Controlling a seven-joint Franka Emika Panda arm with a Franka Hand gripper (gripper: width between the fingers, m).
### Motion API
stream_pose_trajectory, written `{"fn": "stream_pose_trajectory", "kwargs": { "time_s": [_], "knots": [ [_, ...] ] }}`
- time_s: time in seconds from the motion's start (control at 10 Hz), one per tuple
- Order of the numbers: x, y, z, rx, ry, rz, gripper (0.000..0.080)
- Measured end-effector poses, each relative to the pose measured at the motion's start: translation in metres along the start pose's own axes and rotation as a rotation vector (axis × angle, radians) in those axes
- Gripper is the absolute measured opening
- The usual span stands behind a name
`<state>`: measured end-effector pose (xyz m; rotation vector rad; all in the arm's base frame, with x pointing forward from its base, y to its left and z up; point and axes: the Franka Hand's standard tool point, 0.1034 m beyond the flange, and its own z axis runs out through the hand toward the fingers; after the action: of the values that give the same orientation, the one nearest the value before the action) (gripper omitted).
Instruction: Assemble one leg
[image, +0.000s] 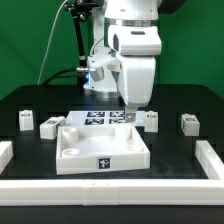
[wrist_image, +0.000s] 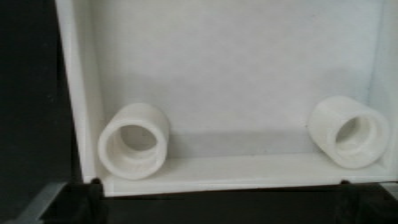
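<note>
Closest to the exterior camera lies a long white rail (image: 110, 190), along the front edge of the black tabletop (image: 175, 105).

One leg (image: 150, 120) sits on the tabletop. It is a small white block with a black-and-white tag on it. It is just beside the far corner of the big white tray piece (image: 100, 152), on the exterior view's right. I cannot tell if the two touch.

The pincer (image: 131, 112) hangs low over the middle of the tray piece's wall on the exterior view's right. It holds nothing. In the wrist view the pincer (wrist_image: 214, 203) is spread wide, with its dark fingers (wrist_image: 75, 200) far apart. Between them you look down into the tray piece (wrist_image: 214, 60), where two round holes (wrist_image: 134, 140) sit near one wall.

The marker board (image: 105, 118) lies flat just behind the tray piece.

Three other legs rest farther off. One (image: 188, 123) is at the exterior view's right. Two (image: 48, 127) (image: 25, 120) are at the exterior view's left, near each other.
</note>
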<state>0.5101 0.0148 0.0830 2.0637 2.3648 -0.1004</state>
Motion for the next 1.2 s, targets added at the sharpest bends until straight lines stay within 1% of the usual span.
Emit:
{"fn": "stream_pose_trajectory", "kwargs": {
  "time_s": [0.1,0.2,0.3,0.5,0.6,0.7,0.8,0.9,1.1,1.2],
  "knots": [
    [-0.002,-0.015,0.004,-0.001,0.002,-0.015,0.065],
    [-0.005,-0.036,0.013,0.004,0.008,-0.035,0.065],
    [-0.011,-0.055,0.023,0.019,0.015,-0.052,0.065],
    [-0.021,-0.073,0.043,0.028,0.033,-0.05,0.065],
    [-0.025,-0.078,0.055,0.032,0.043,-0.051,0.065],
    [-0.028,-0.082,0.066,0.042,0.052,-0.039,0.065],
    [-0.028,-0.084,0.073,0.053,0.057,-0.036,0.065],
    [-0.028,-0.086,0.075,0.057,0.059,-0.033,0.065],
    [-0.027,-0.082,0.07,0.048,0.054,-0.009,0.065],
    [-0.025,-0.081,0.068,0.048,0.052,0.009,0.055]
  ]
}}
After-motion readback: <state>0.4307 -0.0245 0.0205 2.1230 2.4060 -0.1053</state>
